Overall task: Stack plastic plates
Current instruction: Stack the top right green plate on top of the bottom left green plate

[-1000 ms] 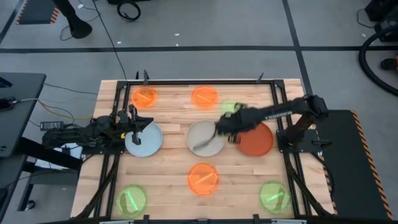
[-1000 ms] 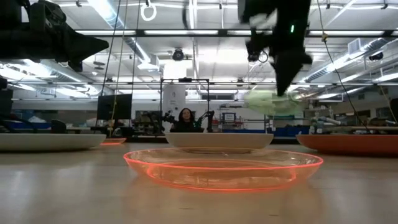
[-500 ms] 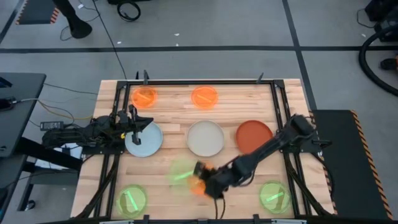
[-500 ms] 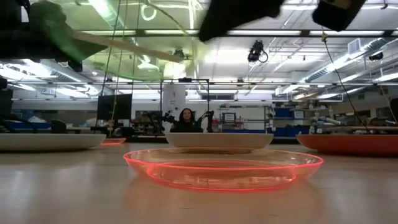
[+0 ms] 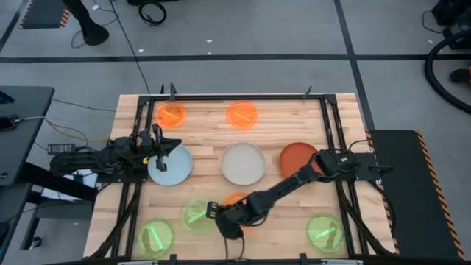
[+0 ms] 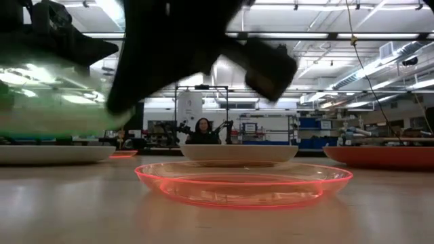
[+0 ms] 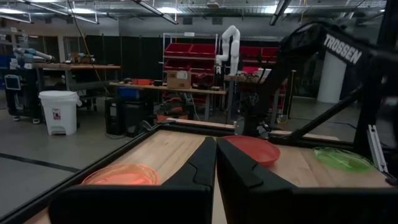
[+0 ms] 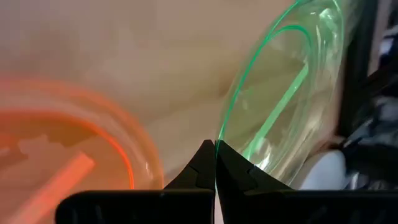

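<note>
My right gripper (image 5: pixel 218 221) reaches over the near middle of the table, shut on a translucent green plate (image 5: pixel 195 216) that shows blurred at the left of the low view (image 6: pixel 54 102). A neon orange plate (image 5: pixel 237 200) lies flat under the right arm and fills the low view's foreground (image 6: pixel 244 183). The pale blue plate (image 5: pixel 171 165), off-white plate (image 5: pixel 243 163) and rust plate (image 5: pixel 302 162) lie flat in a row mid-table. My left gripper (image 5: pixel 158 143) waits shut over the blue plate's far-left rim (image 7: pixel 216 163). My right gripper pinches the green plate's rim (image 8: pixel 219 140) between its two fingers, on the side of the plate toward the table's right. The fingers come steeply down from the right, leaning left. The plate is lifted clear of the table and reaches out beyond the fingertips.
Two more orange plates (image 5: pixel 171 114) (image 5: pixel 242 114) lie near the far edge. Green plates sit in the near-left corner (image 5: pixel 154 237) and near-right corner (image 5: pixel 324 230). A black frame (image 5: pixel 327 132) runs around the table. A person sits far back in the room (image 6: pixel 203 130).
My right gripper has swung the green plate from over the off-white and rust plates toward the near edge and then left, coming lower. The plate was tipped on the way and now hangs closer to level, over the table between the near orange plate and the near-left green one.
</note>
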